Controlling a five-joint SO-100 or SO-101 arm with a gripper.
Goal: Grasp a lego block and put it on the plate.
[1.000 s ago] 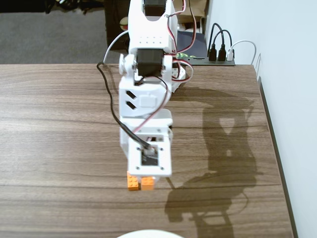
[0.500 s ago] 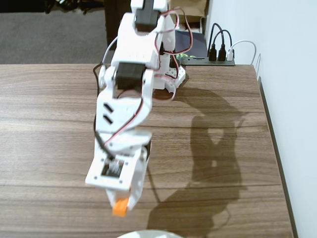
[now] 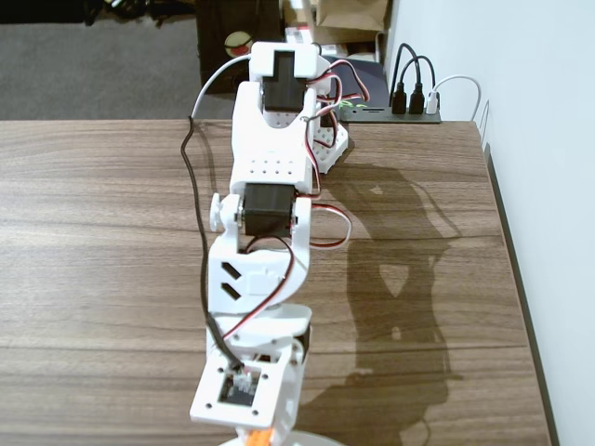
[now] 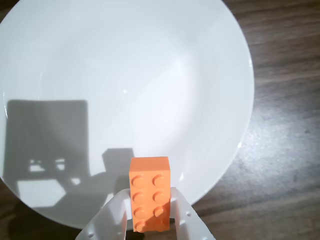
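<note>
1. Hand [image 4: 150,220] was clamped on the orange lego block [image 4: 149,192], studs facing the wrist camera
2. Block hung over the white plate [image 4: 210,75], near its rim, above the wooden tabletop [image 4: 285,150]

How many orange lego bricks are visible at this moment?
1. The lego block is clamped between the fingers of the gripper above the near part of the plate. Others may be hidden behind the arm in the fixed view.

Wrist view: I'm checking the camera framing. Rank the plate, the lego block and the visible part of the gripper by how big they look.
1. plate, fills most of the picture.
2-3. gripper and lego block: similar visible area, jaws cropped by the frame, so unranked.
</note>
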